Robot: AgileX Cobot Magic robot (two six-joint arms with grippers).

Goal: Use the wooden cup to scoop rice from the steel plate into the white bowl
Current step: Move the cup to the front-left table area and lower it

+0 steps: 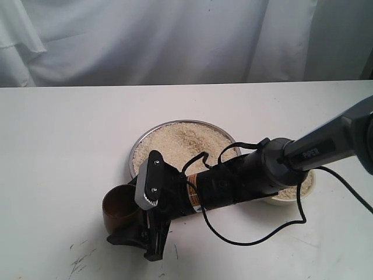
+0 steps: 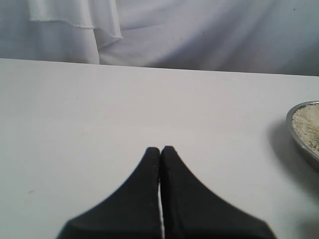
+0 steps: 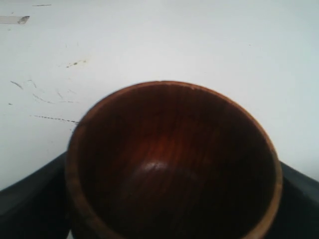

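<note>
The steel plate (image 1: 137,147) sits mid-table with the rice (image 1: 180,143) heaped across it. My right arm reaches across the plate to its front-left. There my right gripper (image 1: 125,220) is shut on the wooden cup (image 1: 118,209), low over the table. In the right wrist view the wooden cup (image 3: 172,164) fills the frame between the dark fingers (image 3: 30,204), and its inside shows no rice. The white bowl (image 1: 275,201) is largely hidden behind the arm, with some rice (image 1: 293,191) in it. My left gripper (image 2: 160,149) is shut and empty over bare table, left of the steel plate's rim (image 2: 298,135).
A black cable (image 1: 256,239) loops from the right arm down onto the table in front of the bowl. Dark scuff marks (image 1: 78,262) lie near the front-left edge. White cloth (image 1: 175,35) hangs behind the table.
</note>
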